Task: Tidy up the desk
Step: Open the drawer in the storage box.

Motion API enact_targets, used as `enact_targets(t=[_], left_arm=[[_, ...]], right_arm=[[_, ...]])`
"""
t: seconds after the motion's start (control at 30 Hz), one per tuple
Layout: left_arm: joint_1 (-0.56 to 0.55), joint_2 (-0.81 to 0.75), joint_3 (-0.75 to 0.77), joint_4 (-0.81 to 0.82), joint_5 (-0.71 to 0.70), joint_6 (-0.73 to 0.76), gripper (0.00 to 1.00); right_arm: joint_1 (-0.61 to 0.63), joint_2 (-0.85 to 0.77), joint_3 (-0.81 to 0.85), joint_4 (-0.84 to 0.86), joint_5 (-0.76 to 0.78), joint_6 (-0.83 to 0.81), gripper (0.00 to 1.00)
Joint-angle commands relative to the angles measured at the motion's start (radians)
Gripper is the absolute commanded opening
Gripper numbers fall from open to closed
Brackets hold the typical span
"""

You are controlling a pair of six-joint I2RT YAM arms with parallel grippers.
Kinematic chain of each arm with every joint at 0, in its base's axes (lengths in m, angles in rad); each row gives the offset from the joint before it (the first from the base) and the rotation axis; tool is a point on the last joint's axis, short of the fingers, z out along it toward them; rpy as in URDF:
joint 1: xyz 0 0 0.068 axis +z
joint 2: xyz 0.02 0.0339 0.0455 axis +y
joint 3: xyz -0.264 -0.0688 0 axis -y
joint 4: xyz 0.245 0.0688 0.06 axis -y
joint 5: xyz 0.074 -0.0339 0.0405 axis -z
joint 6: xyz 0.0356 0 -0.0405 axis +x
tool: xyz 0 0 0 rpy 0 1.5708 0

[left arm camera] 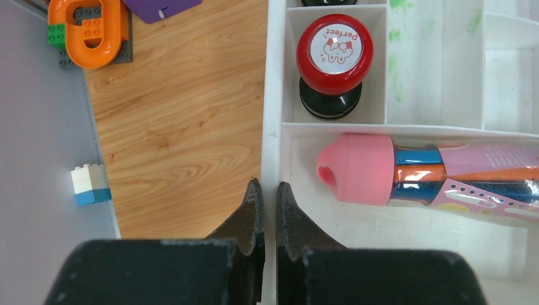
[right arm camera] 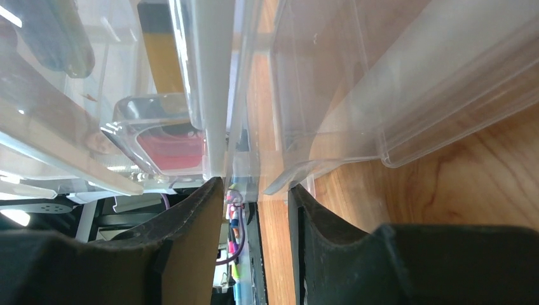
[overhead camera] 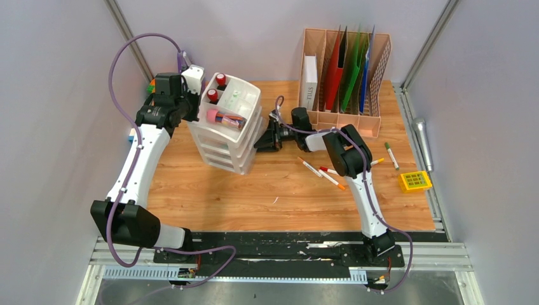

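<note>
Left tool (left arm camera: pixel 267 190) clamps wall of drawer unit (left arm camera: pixel 273 95), above desk (left arm camera: pixel 184 127).

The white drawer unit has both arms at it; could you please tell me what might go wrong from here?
The left tool pinches only the thin rim of the top tray; a pull may tilt it and roll the pink marker tube or topple the red stamp. The right tool straddles a clear drawer edge; tugging may drag the drawer unit. Its elbow sits near loose markers and could sweep them.
</note>
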Motion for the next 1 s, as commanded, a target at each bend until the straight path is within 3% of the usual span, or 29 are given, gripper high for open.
enact_targets(t=[0.0,0.53,0.97], left_arm=[[0.011,-0.027,0.011,0.036,-0.071,0.033,0.0],[0.011,-0.031,0.013,0.028,-0.072,0.048,0.0],[0.011,-0.038,0.015,0.024,-0.069,0.06,0.0]], right_arm=[[-0.007,-0.059,-0.028,0.036,-0.021,-0.06,0.2],[-0.025,-0.197,-0.126,-0.116,-0.012,-0.242,0.21],[-0.025,-0.354,-0.208,-0.365,0.047,-0.539,0.26]])
